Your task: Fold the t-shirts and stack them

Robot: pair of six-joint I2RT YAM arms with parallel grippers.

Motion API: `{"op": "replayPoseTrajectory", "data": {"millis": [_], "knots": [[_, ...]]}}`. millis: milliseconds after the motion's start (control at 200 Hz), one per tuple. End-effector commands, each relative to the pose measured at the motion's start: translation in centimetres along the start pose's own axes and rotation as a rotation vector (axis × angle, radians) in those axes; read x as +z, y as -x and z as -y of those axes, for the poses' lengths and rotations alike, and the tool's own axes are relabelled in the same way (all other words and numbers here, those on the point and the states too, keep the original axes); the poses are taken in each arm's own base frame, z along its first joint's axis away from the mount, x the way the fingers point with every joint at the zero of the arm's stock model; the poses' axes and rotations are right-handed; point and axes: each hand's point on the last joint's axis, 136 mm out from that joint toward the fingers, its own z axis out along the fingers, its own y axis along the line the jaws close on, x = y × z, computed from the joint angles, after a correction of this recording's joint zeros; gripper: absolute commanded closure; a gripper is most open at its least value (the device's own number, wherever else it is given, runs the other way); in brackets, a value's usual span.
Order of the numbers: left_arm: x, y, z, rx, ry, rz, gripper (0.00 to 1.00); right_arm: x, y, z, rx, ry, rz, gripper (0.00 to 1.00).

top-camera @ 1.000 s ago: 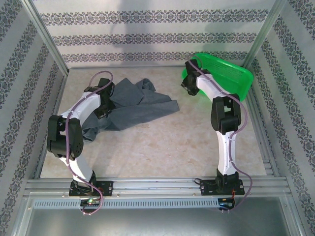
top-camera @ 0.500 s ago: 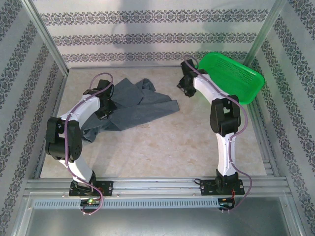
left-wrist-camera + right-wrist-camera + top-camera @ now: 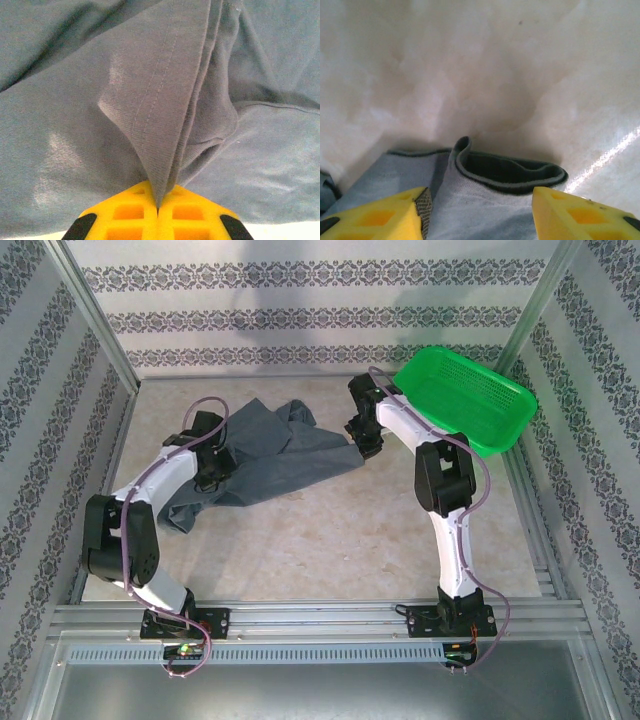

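no readable text, no labels, no brands, no numbers anywhere

One t-shirt point(image 3: 275, 452): plain slate-grey, thin soft cloth, no print. Lies crumpled and unfolded on the worktop point(image 3: 330, 530), left of centre toward the back. A stitched fold is drawn into a taut peak; the right edge curls over.

Left pincer point(image 3: 157, 202) clamped, right pincer point(image 3: 480, 212) spread

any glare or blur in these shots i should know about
Right wrist view: a bright glare streak crosses the table at right, and the far surface is soft. Left wrist view: t-shirt stitching sharp, pale sheen patches at left. Top external view: even light, faint shadows.
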Motion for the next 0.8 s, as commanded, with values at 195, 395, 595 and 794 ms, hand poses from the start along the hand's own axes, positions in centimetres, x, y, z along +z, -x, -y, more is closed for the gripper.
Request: {"op": "replayPoseTrajectory", "data": {"millis": [195,395,595,794], "knots": [[-1.3,-0.3,0.5,0.057,-0.068,0.032,1.00,2.2,-0.3,-0.3,0.133,-0.069,-0.040,0.40],[-2.1,0.0,0.5,0.057,-0.080,0.059,1.00,3.0,0.1,0.8,0.142,-0.110,-0.015,0.52],[-2.7,0.5,0.4,0.055,-0.071,0.083,1.00,0.5,1.4,-0.7,0.068,-0.052,0.059,1.00],[-3.4,4.4,1.0,-0.034,-0.110,0.149,1.00,-5.5,3.8,-5.1,-0.060,0.130,0.173,1.00]]}}
